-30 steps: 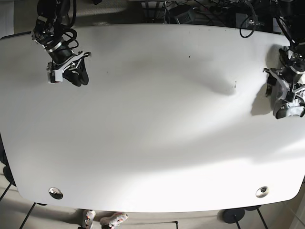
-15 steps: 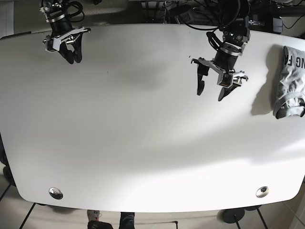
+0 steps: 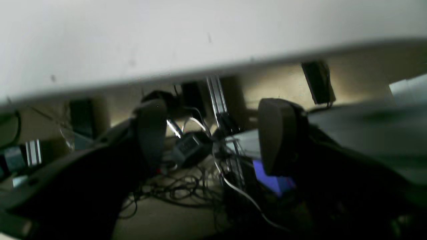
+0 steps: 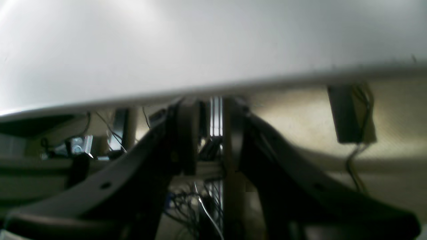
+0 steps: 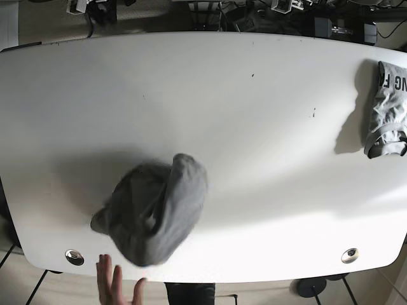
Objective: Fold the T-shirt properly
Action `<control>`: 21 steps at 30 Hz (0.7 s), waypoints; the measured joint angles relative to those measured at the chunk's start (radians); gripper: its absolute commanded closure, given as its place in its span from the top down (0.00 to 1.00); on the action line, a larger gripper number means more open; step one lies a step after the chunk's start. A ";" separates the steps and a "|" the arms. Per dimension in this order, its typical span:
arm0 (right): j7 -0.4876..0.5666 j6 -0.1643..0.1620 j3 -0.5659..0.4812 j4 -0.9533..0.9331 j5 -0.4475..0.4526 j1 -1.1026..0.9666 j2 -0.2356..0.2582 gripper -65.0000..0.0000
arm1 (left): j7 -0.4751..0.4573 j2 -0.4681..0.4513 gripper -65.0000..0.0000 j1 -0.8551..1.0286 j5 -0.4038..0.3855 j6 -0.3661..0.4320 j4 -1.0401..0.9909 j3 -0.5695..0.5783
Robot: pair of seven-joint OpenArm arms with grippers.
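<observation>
Base view showed a crumpled grey T-shirt in a heap near the front edge of the white table, blurred as if in motion, with a person's hand open just below that edge. A second folded grey garment lay at the far right side. Both arms were moving beyond the back edge. Left gripper stood wide open, empty; right gripper open only a narrow gap, empty. Judged: cloth soft, light, limp, no stiffness; it would sag and bunch when lifted. Best holds likely at shoulder seams or hem corners, once found and spread flat.
</observation>
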 measured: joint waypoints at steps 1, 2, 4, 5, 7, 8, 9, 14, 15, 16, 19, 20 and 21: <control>0.000 0.000 0.000 0.000 -0.001 -0.020 0.003 0.24 | 0.001 0.000 0.60 0.026 0.000 0.000 0.000 0.000; 0.000 0.000 0.000 0.000 0.000 -0.036 0.005 0.24 | 0.000 0.001 0.60 0.047 0.000 -0.001 0.000 0.000; 0.000 0.002 -0.001 -0.005 -0.001 -0.050 0.000 0.24 | 0.000 0.000 0.60 0.066 0.000 0.000 0.000 0.001; 0.000 0.001 -0.001 -0.010 0.000 -0.047 0.000 0.24 | -0.001 0.000 0.60 0.063 0.000 0.000 0.000 0.000; 0.000 0.002 -0.001 -0.008 0.000 -0.040 0.000 0.24 | 0.000 0.000 0.60 0.058 0.000 0.000 0.010 0.001; 0.000 0.000 -0.001 0.002 -0.002 -0.031 -0.001 0.24 | 0.010 0.000 0.60 0.054 0.000 -0.001 0.031 0.001; -0.011 0.000 -0.001 0.027 -0.004 -0.008 -0.003 0.24 | 0.010 0.000 0.60 0.029 0.001 -0.001 0.066 0.001; -0.003 0.001 -0.001 0.077 -0.009 0.124 -0.003 0.24 | 0.011 0.000 0.60 -0.183 0.001 0.000 0.084 -0.002; -0.012 0.001 -0.001 0.077 -0.012 0.154 -0.003 0.24 | 0.017 0.000 0.60 -0.220 0.001 0.000 0.084 -0.002; -0.010 0.001 -0.001 0.077 -0.011 0.198 -0.002 0.24 | 0.041 0.003 0.60 -0.269 0.001 0.007 0.084 -0.002; -0.011 0.000 -0.001 0.076 -0.012 0.269 0.000 0.25 | 0.104 0.027 0.61 -0.353 0.001 0.077 0.082 -0.002; -0.014 0.001 -0.001 0.076 -0.011 0.294 0.000 0.25 | 0.108 0.038 0.61 -0.381 0.001 0.080 0.082 -0.002; -0.059 0.001 0.000 0.076 -0.012 0.340 0.000 0.25 | 0.110 0.051 0.61 -0.418 0.001 0.078 0.082 0.000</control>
